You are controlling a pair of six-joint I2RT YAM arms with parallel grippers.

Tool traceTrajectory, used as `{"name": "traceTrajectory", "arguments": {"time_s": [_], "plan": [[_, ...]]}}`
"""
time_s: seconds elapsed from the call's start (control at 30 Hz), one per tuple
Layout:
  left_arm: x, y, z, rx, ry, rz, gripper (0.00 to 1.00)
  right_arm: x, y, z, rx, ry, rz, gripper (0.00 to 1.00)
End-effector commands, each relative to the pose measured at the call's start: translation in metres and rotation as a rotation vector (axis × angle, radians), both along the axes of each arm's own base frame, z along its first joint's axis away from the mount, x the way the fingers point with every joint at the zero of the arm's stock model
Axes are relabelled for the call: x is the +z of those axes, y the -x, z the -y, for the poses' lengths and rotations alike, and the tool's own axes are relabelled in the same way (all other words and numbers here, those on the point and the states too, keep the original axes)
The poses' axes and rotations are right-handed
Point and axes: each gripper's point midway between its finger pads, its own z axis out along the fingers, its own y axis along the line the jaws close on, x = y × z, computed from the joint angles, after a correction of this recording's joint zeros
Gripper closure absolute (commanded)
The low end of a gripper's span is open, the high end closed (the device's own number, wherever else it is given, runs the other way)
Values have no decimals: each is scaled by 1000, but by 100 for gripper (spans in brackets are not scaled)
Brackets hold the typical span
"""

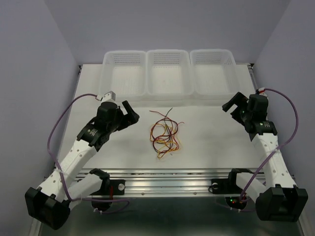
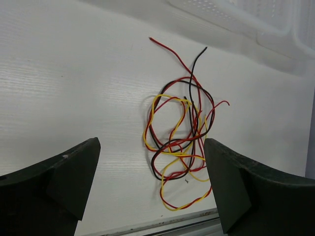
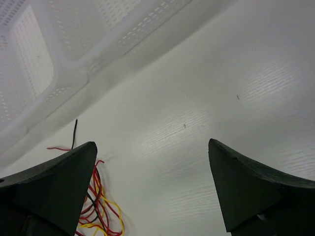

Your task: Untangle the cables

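Although both arms reached over the bench point(image 1: 211, 145), neither held anything: the left gripper point(image 1: 129, 113) and the right gripper point(image 1: 235, 104) both gaped wide. The cables point(image 1: 166, 133) lay mid-bench between them in one red, yellow and black tangle. Pinching several strands together would probably drag or tighten the whole clump. Three baskets point(image 1: 168, 73) stood beyond.

1. Left arm point(image 1: 78, 150) and right arm point(image 1: 275, 160): white links, black joints and motor housings.
2. A thick purple cable point(image 1: 296, 117) loops along each arm.
3. Fingers point(image 2: 54, 187) are matte black wedges.
4. Bases point(image 1: 47, 209) are black blocks.
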Motion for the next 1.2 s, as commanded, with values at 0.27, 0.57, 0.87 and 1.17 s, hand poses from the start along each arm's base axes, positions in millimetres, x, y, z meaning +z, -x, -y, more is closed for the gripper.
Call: {"name": "traceTrajectory", "arguments": {"time_s": [0.27,0.57,0.87,1.17], "plan": [[4,-12,17,39,6,28,1,45,-16,-46,253,-99,177,0],[-56,-3,76,-119,-72,-98,1,11,-14,-100,455,-172,119,0],[-101,-8,106,-155,-183,-181,1,-15,-11,-114,488,-167,57,0],[-152,-16,118,-130,-278,-304,32,-18,0,-108,481,-129,68,0]]}}
